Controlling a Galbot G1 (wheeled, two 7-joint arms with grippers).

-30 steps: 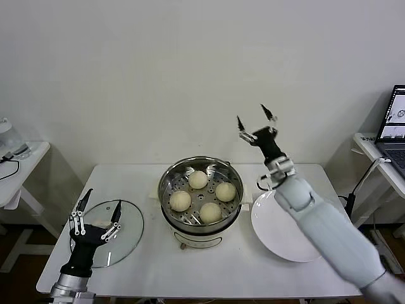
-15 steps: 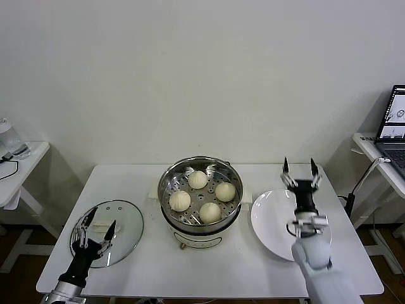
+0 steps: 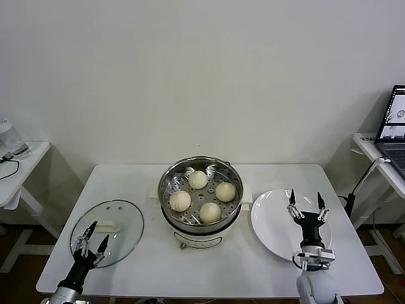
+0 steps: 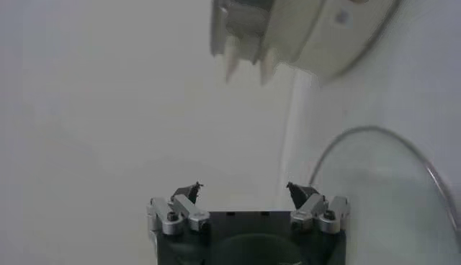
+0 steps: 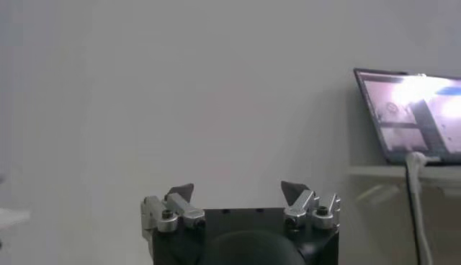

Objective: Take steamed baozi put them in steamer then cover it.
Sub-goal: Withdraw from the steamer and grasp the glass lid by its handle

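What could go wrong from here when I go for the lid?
1. The glass lid lies flat on the table near its left edge; a push from the open left tool could slide it off.
2. Its flat handle offers little to pinch.
3. Lowered off-centre, the lid could catch the steamer rim above the four baozi.

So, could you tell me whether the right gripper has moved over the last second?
Yes: the right gripper, fingers open, dropped from high up to the right of the round steel steamer to over the flat white plate.
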